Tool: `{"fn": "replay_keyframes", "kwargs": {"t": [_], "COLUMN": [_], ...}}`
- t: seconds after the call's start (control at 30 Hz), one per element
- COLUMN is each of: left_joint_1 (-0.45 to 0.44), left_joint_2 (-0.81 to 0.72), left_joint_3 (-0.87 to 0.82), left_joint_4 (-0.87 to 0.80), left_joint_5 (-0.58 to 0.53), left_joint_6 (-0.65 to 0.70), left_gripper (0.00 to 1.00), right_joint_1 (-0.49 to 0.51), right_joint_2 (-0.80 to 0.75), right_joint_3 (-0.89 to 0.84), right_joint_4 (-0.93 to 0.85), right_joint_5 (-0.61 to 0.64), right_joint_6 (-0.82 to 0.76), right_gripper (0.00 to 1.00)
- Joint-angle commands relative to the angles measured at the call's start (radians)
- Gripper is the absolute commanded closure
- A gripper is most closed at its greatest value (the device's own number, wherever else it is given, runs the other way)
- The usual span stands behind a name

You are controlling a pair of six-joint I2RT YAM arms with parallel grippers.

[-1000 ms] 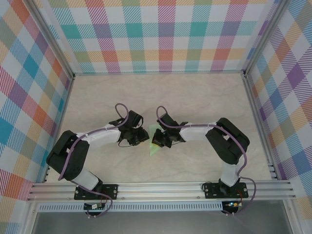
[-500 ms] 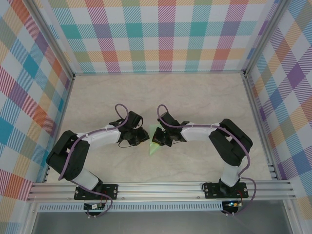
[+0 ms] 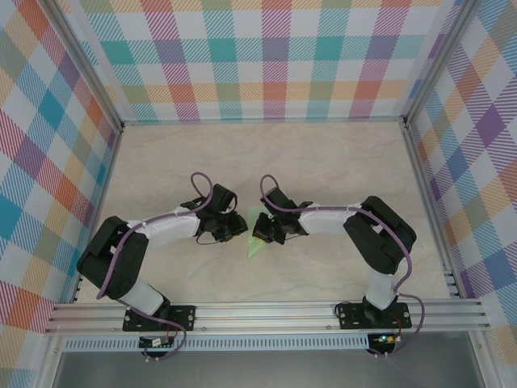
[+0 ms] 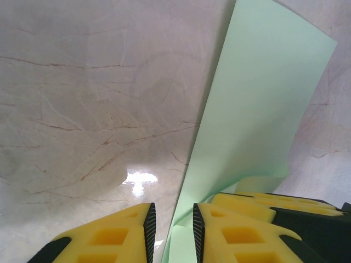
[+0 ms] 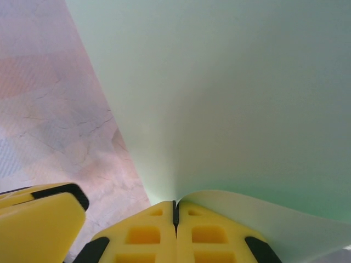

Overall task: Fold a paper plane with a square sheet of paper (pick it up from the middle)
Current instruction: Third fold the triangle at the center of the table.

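The pale mint-green square sheet of paper point(image 3: 256, 239) is bent up off the table between the two grippers. My right gripper point(image 5: 175, 204) is shut on the paper point(image 5: 230, 98), which curls out from between its pads. My left gripper point(image 4: 174, 211) is open, its jaws a finger's width apart, and one edge of the paper point(image 4: 258, 109) runs into the gap beside the right finger. In the top view the left gripper point(image 3: 235, 227) and right gripper point(image 3: 262, 234) nearly face each other across the sheet. The right gripper's yellow fingers point(image 4: 274, 204) show just past the paper.
The marble-patterned table point(image 3: 323, 162) stretches far beyond the arms, with checked walls point(image 3: 275, 56) around it. An aluminium rail point(image 3: 266, 311) runs along the near edge by the arm bases. A yellow finger point(image 5: 38, 216) of the left gripper sits at lower left in the right wrist view.
The right arm's elbow has drifted slightly to the right. Both grippers and the paper stay where they were.
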Motion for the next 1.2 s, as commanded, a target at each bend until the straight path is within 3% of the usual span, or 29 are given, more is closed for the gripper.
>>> {"fn": "replay_keyframes", "kwargs": {"t": [0.0, 1.17], "left_joint_1": [0.009, 0.003], "left_joint_2": [-0.006, -0.038], "left_joint_3": [0.004, -0.046], "left_joint_4": [0.005, 0.039], "left_joint_5": [0.01, 0.069], "left_joint_6": [0.0, -0.016], "left_gripper": [0.73, 0.73], "right_joint_1": [0.004, 0.004], "right_joint_2": [0.026, 0.067], "right_joint_3": [0.008, 0.025], "right_joint_4": [-0.008, 0.0], "right_joint_5": [-0.005, -0.03], "right_joint_6": [-0.017, -0.051], "right_gripper": [0.95, 0.93]}}
